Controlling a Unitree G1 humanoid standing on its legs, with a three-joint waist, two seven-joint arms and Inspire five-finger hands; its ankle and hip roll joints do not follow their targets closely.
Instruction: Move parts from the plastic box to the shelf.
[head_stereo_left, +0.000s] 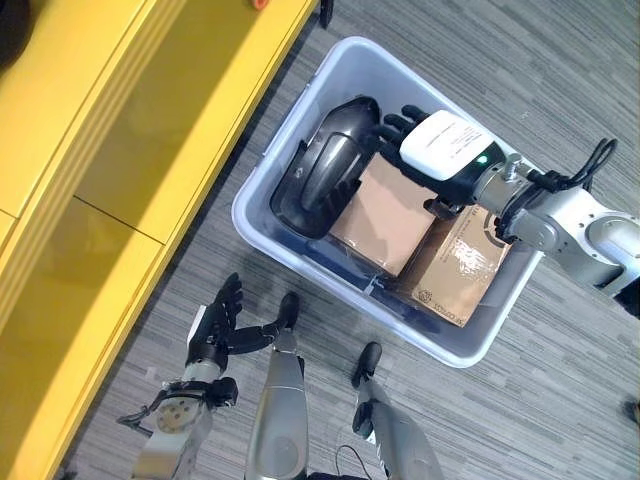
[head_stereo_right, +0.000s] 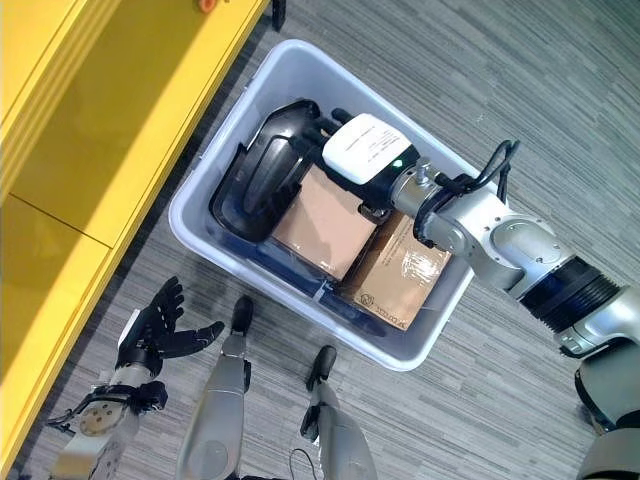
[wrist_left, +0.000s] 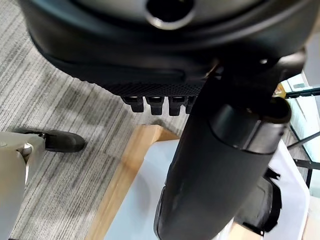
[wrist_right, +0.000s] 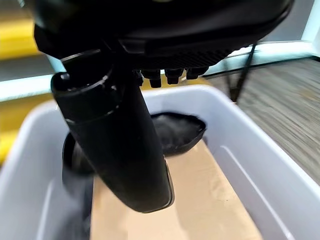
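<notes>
The plastic box (head_stereo_left: 300, 235), a pale grey-blue tub, stands on grey striped carpet (head_stereo_left: 560, 90) with one short side close to the yellow shelf (head_stereo_left: 150, 130), whose glossy top runs along the left of both eye views. Inside the box, against the wall nearest the shelf, lies a black moulded part (head_stereo_left: 325, 170), curved like a shell; its long axis runs along that wall, pointing from the box's far corner toward the robot. Beside it, in the middle of the box, sits a plain cardboard box (head_stereo_left: 385, 220), and a second, printed cardboard box (head_stereo_left: 460, 265) lies against the wall away from the shelf. The right hand (head_stereo_left: 440, 145) reaches down into the box over the far end of the black part and the plain cardboard box; in the right wrist view its fingers (wrist_right: 172, 75) are straight and hold nothing, the thumb hanging above the cardboard. The left hand (head_stereo_left: 215, 330) hovers over the carpet between the shelf and the box, well clear of both, fingers spread wide and empty.
</notes>
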